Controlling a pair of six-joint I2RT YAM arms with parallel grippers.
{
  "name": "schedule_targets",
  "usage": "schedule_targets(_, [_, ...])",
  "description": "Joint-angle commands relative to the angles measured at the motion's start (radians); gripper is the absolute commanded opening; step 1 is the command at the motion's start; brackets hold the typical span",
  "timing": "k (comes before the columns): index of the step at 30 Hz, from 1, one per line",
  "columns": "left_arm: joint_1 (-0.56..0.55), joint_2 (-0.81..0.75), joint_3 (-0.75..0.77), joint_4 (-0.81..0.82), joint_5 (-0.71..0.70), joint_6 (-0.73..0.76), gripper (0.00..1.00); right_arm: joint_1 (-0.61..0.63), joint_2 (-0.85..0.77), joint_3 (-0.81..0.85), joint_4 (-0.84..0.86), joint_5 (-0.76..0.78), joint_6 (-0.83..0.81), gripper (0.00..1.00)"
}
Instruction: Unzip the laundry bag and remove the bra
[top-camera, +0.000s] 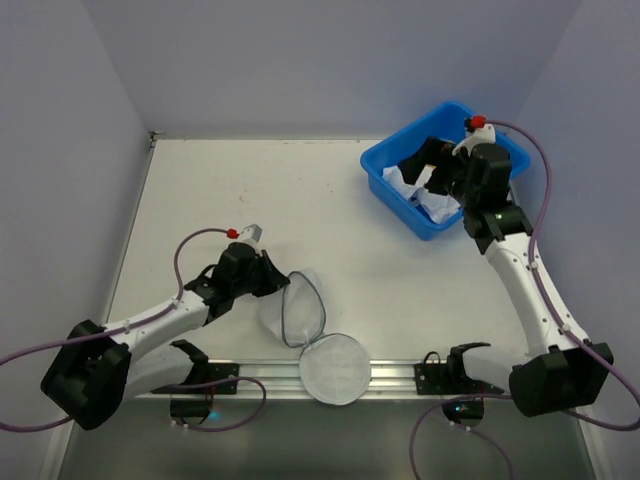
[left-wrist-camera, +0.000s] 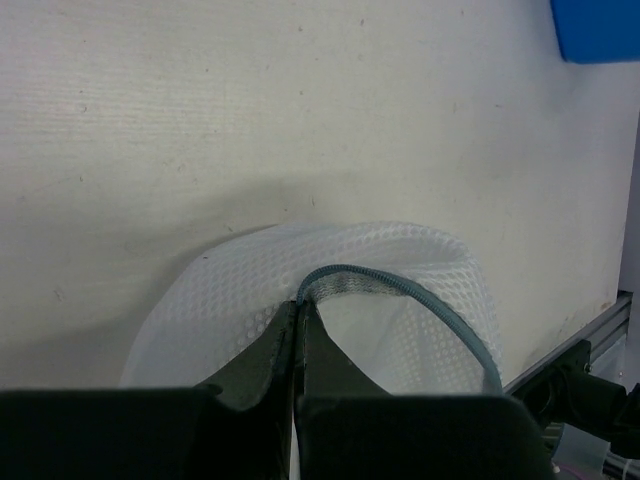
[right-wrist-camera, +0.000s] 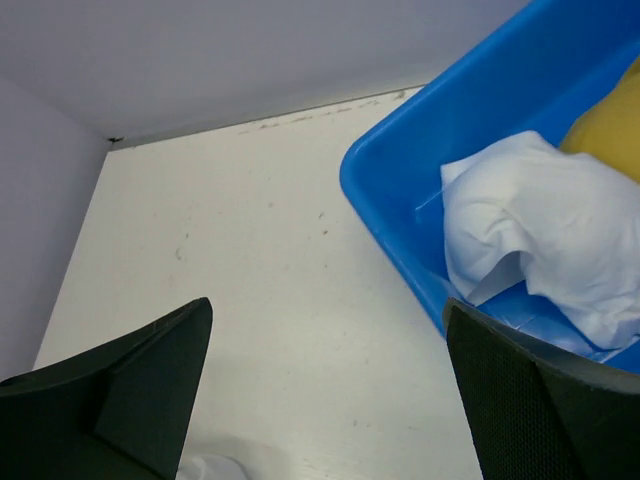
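Left gripper (left-wrist-camera: 299, 318): fingers pressed tight together, pinching the edge of the laundry bag (left-wrist-camera: 250, 290) where the mesh meets its zipper rim (left-wrist-camera: 430, 300); it sits just beyond the left half of the aluminium rail (top-camera: 400, 372)
Laundry bag: white see-through mesh, spread open like a clamshell; one round disc lies flat across the middle of the aluminium rail, the other stands tilted up just beyond the rail, held in the left gripper's pinch
Zipper rim: dark bluish, arcing from the pinch point over the raised mesh
Right gripper (right-wrist-camera: 328, 310): jaws spread wide with nothing between them; it hangs at the blue tub (right-wrist-camera: 400, 230), well beyond the right end of the rail
Blue tub: plastic, on the white table (top-camera: 250, 190), far beyond the rail and to its right; it holds a crumpled white cloth (right-wrist-camera: 540, 220) touching a yellow piece (right-wrist-camera: 610, 120), which the right wrist view cuts off
Bra: I cannot tell which item it is
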Motion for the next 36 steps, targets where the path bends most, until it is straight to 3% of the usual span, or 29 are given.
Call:
schedule_targets(1, [0.017, 0.059, 0.063, 0.093, 0.015, -0.019, 0.00, 0.028, -0.035, -0.179, -0.091, -0.059, 0.033, 0.99])
schedule_targets(6, [0.060, 0.168, 0.162, 0.136, -0.008, -0.011, 0.00, 0.180, -0.152, -0.394, 0.019, -0.142, 0.149, 0.98])
schedule_targets(10, [0.115, 0.285, 0.239, 0.173, -0.006, -0.031, 0.00, 0.402, -0.146, -0.512, 0.075, -0.220, 0.233, 0.95])
schedule_targets(13, [0.152, 0.339, 0.288, 0.178, -0.026, -0.047, 0.00, 0.558, -0.109, -0.541, 0.096, -0.219, 0.285, 0.94])
schedule_targets(19, [0.186, 0.386, 0.308, 0.170, -0.080, -0.085, 0.00, 0.737, 0.011, -0.535, 0.147, -0.244, 0.340, 0.91])
schedule_targets(24, [0.213, 0.370, 0.270, 0.138, -0.080, -0.087, 0.00, 0.754, 0.173, -0.498, 0.112, -0.213, 0.381, 0.91])
schedule_targets(30, [0.218, 0.250, 0.151, 0.095, -0.068, -0.074, 0.00, 0.711, 0.255, -0.488, 0.069, -0.115, 0.392, 0.95])
schedule_targets(36, [0.218, 0.132, 0.043, 0.037, -0.011, -0.056, 0.00, 0.548, 0.304, -0.459, 0.053, -0.072, 0.293, 0.98])
